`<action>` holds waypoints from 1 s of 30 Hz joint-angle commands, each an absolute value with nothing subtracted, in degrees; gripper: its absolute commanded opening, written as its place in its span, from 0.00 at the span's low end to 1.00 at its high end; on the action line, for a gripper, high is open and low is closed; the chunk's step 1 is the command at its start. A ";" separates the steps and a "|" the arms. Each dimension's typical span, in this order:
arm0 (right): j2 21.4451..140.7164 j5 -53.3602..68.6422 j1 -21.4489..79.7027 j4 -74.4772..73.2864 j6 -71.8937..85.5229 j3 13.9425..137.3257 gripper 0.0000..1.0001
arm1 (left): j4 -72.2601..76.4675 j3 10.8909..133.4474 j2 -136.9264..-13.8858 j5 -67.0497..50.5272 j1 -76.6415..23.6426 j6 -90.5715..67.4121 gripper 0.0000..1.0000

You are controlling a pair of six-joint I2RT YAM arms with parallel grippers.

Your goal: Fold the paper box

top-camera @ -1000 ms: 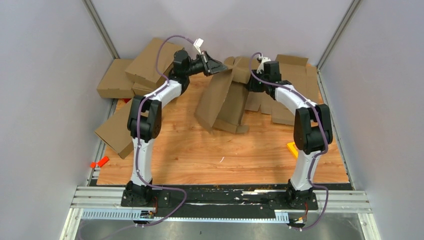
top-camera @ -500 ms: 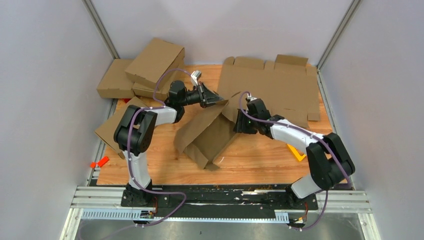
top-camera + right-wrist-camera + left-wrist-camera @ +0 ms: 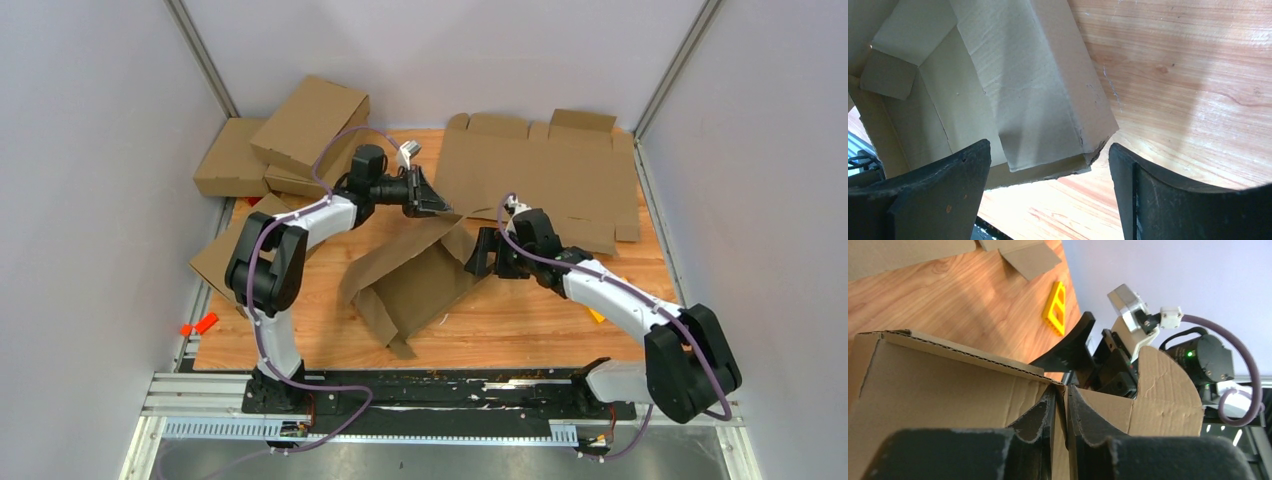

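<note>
Basically, your left gripper [image 3: 1060,391] pinches narrow on the paper box [image 3: 400,285] wall edge, propping it up off the table, while your right gripper [image 3: 1048,147] gapes wide, a flap corner loose between its fingers.

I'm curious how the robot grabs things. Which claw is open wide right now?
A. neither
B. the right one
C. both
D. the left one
B: the right gripper has its fingers far apart, gripping nothing, while the left gripper pinches the edge of the paper box.
</note>
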State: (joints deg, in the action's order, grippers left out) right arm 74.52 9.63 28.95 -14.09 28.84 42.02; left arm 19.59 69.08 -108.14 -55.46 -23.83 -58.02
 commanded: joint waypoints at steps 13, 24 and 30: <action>74.60 16.74 24.18 -10.67 17.75 46.78 0.90 | -2.72 80.11 -113.25 -59.44 -24.19 -42.20 0.21; 87.37 19.46 27.19 4.06 17.39 44.63 0.78 | 7.37 77.94 -112.82 -61.65 -24.17 -49.87 0.22; 90.09 12.18 29.58 0.74 15.68 44.29 0.60 | 8.92 78.39 -112.98 -61.71 -24.17 -51.21 0.38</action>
State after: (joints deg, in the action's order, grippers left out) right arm 89.17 17.67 28.36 -0.10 17.93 44.82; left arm 4.19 78.04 -112.62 -60.07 -23.99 -50.11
